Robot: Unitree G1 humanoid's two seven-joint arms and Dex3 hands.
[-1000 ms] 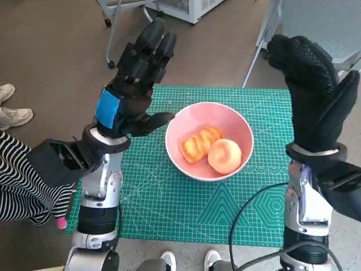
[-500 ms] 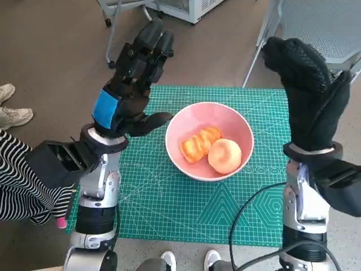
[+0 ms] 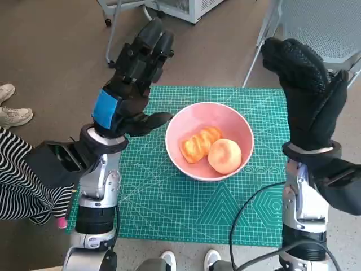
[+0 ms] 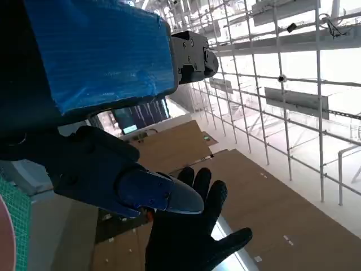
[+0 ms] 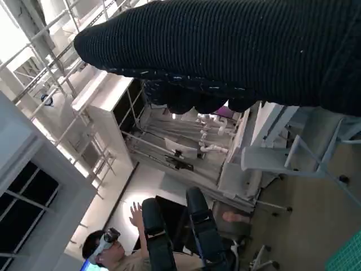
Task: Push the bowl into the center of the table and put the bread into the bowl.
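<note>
Head view: soft, light bread (image 3: 197, 145) lies in the rigid pink bowl (image 3: 240, 121), best nudged by its rim; left hand (image 3: 131, 84) and right hand (image 3: 310, 93) are raised, spread, empty.

A green cutting mat (image 3: 169, 209) marked with a white grid and geometric figures covers the table below both raised hands. Left of the left hand, white sneakers (image 3: 10, 110) rest on the brown floor (image 3: 51, 51), and black-and-white striped fabric (image 3: 20, 186) lies beside the left forearm. Beyond the left hand's fingertips stands a wheeled metal stand (image 3: 115, 34) next to a white cabinet (image 3: 189, 8). A grey mesh chair (image 3: 318, 25) stands behind the right hand. A black cable (image 3: 248, 209) curves across the mat beside the right forearm. In the right wrist view, a person (image 5: 121, 254) wearing a headset sits with one hand lifted.
</note>
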